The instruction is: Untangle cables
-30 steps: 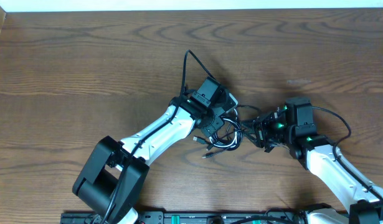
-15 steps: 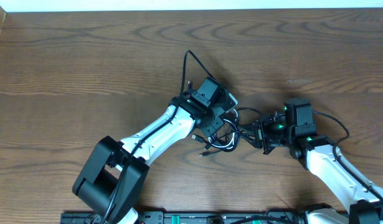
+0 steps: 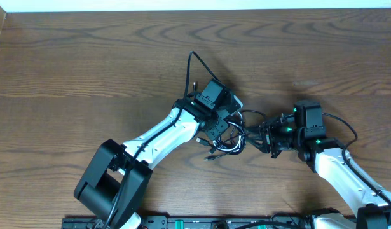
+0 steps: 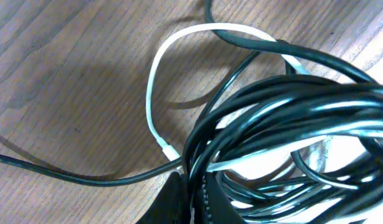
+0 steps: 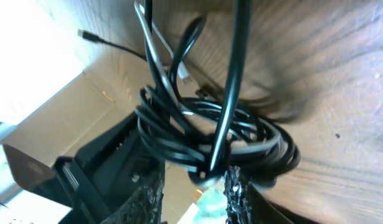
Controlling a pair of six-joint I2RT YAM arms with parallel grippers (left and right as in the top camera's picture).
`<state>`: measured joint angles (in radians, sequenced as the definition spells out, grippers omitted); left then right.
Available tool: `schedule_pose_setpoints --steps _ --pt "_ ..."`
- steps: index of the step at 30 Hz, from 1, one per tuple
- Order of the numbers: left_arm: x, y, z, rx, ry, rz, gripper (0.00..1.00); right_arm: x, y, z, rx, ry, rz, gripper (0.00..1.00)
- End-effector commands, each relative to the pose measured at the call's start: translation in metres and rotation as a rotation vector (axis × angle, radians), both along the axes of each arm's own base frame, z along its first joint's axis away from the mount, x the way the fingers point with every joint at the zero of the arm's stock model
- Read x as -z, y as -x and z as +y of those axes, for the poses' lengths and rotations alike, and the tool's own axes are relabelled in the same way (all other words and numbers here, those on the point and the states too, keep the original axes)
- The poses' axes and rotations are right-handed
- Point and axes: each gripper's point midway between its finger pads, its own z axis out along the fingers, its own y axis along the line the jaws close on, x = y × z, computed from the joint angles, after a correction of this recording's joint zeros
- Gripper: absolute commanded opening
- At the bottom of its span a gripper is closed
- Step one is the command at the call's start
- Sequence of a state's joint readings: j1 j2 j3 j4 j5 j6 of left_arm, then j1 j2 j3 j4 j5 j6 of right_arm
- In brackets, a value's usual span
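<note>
The cables (image 3: 228, 141) lie in a tangle of black loops at the table's middle, between my two grippers. In the left wrist view a short white cable (image 4: 149, 93) loops out of the black cables (image 4: 284, 112). My left gripper (image 3: 224, 126) presses into the tangle from the left, and its jaws (image 4: 194, 200) are shut on a black strand. My right gripper (image 3: 262, 135) meets the tangle from the right. Its fingers (image 5: 200, 186) sit close around a taut black cable (image 5: 231, 81) that runs straight up from the coil (image 5: 179, 146).
The wooden table (image 3: 87, 63) is bare around the tangle. One black cable end (image 3: 192, 60) arcs away behind the left wrist. A small plug (image 3: 208, 159) sticks out at the tangle's near side. A pale wall strip runs along the far edge.
My right gripper has barely moved, and the strand at the tangle's right side looks the same. The left arm has stayed put.
</note>
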<state>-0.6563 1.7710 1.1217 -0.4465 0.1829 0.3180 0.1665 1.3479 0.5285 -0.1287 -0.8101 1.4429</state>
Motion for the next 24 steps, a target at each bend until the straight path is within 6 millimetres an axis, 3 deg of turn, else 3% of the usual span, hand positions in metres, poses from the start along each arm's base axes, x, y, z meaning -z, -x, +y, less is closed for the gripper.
schedule_pose_setpoints --steps 1,5,11,18,24 --pt "-0.006 0.002 0.000 0.003 0.017 0.000 0.08 -0.011 -0.001 0.002 -0.033 -0.060 -0.016 0.29" --pt "-0.006 0.002 0.000 0.003 0.016 0.000 0.08 -0.013 -0.004 -0.006 -0.032 -0.066 -0.043 0.22" --pt "-0.006 0.002 0.000 0.003 0.017 0.000 0.08 0.006 0.003 -0.015 0.004 0.026 0.026 0.21" --pt "-0.006 0.002 0.000 0.003 0.017 0.000 0.08 0.012 0.006 -0.006 0.038 0.049 0.084 0.22" --pt "-0.006 0.002 0.000 0.002 0.017 0.000 0.08 0.014 0.000 -0.010 0.071 0.077 0.075 0.20"
